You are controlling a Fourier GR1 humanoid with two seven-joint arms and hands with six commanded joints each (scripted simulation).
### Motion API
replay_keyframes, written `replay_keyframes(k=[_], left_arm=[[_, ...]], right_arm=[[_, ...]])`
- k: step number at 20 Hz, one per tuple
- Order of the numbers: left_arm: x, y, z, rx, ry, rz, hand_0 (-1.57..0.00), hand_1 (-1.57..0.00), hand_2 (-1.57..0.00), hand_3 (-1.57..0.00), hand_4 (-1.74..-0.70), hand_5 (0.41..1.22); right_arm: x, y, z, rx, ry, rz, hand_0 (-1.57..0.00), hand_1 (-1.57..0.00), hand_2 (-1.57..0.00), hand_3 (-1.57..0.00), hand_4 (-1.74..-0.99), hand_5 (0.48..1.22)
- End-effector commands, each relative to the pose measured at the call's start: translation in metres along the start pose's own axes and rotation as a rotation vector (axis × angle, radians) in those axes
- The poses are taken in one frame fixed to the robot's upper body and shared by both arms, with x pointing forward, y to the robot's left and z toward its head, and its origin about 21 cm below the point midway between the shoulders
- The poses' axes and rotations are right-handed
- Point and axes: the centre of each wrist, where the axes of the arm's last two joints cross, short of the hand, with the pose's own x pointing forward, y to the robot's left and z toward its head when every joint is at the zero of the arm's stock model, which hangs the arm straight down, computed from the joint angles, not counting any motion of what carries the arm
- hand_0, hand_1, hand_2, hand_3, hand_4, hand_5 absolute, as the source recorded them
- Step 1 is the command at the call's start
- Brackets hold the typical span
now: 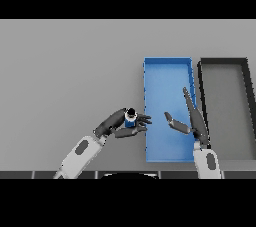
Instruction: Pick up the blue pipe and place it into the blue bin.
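A short blue pipe (131, 118) with a dark top stands upright in my left hand (122, 123), whose fingers and thumb curl round it just left of the blue bin (168, 66). The pipe is close to the bin's left wall, outside it. My right hand (192, 118) hovers over the bin's right half with straight fingers and thumb spread, holding nothing.
A dark grey bin (245, 78) lies right of the blue bin, wall to wall. The grey table (65, 71) stretches to the left and back. The table's front edge runs just below my forearms.
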Motion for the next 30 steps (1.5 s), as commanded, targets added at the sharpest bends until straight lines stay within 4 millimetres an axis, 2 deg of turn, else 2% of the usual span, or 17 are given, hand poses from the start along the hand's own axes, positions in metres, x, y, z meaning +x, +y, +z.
replay_keyframes(k=[1, 4, 6, 8, 10, 13, 15, 17, 21, 25, 30], left_arm=[[-0.001, 0.002, 0.001, 0.0, -0.006, -0.006, -1.57, -1.57, -1.57, -1.57, -1.47, 1.22], [0.0, 0.004, 0.002, 0.011, -0.008, -0.005, -1.57, -1.57, -1.57, -1.57, -1.47, 1.22], [-0.001, 0.001, -0.002, 0.006, -0.003, 0.001, -1.57, -1.57, -1.57, -1.57, -1.47, 1.22], [-0.003, 0.003, -0.002, 0.006, -0.01, -0.007, -1.57, -1.57, -1.57, -1.57, -1.47, 1.22], [0.0, 0.009, -0.005, 0.007, -0.016, -0.016, -1.57, -1.57, -1.57, -1.57, -1.47, 1.221], [-0.004, 0.007, 0.0, -0.007, -0.008, -0.013, -1.57, -1.57, -1.57, -1.57, -1.47, 1.221], [-0.005, 0.006, 0.004, -0.008, -0.007, -0.025, -1.57, -1.57, -1.57, -1.57, -1.47, 1.221], [-0.001, 0.006, 0.003, -0.008, -0.005, -0.032, -1.57, -1.57, -1.57, -1.57, -1.47, 1.221], [0.002, 0.004, 0.0, -0.013, -0.001, -0.032, -1.57, -1.57, -1.57, -1.57, -1.47, 1.221], [0.004, 0.007, 0.0, -0.021, -0.007, -0.043, -1.57, -1.57, -1.57, -1.57, -1.47, 1.221], [0.004, 0.007, -0.002, -0.022, 0.0, -0.052, -1.57, -1.57, -1.57, -1.57, -1.47, 1.221]], right_arm=[[0.001, 0.005, 0.01, -0.036, 0.009, -0.001, 0.0, 0.0, 0.0, 0.0, -1.124, 0.578], [0.006, 0.025, 0.051, -0.186, 0.055, 0.003, 0.0, 0.0, 0.0, 0.0, -1.123, 0.578], [0.011, 0.036, 0.073, -0.282, 0.105, 0.002, 0.0, 0.0, 0.0, 0.0, -1.157, 0.578], [0.02, 0.04, 0.077, -0.325, 0.102, 0.013, 0.0, 0.0, 0.0, 0.0, -1.191, 0.577], [0.023, 0.039, 0.084, -0.34, 0.066, -0.029, 0.0, -0.02, -0.02, 0.0, -1.178, 0.569], [0.045, 0.023, 0.077, -0.29, -0.114, -0.103, 0.0, -0.01, -0.03, 0.0, -1.175, 0.592], [0.053, 0.018, 0.079, -0.188, -0.085, -0.103, 0.0, -0.01, -0.02, 0.0, -1.163, 0.592], [0.064, 0.012, 0.072, -0.084, -0.043, -0.093, 0.0, 0.0, -0.01, 0.0, -1.171, 0.579], [0.105, 0.008, 0.057, 0.095, -0.102, -0.01, 0.0, 0.0, 0.0, 0.0, -1.205, 0.539], [0.129, 0.019, 0.043, 0.245, -0.133, 0.029, 0.0, 0.0, 0.0, 0.0, -1.256, 0.523], [0.149, 0.037, 0.022, 0.369, -0.141, -0.001, 0.0, 0.0, 0.0, 0.0, -1.227, 0.528]])
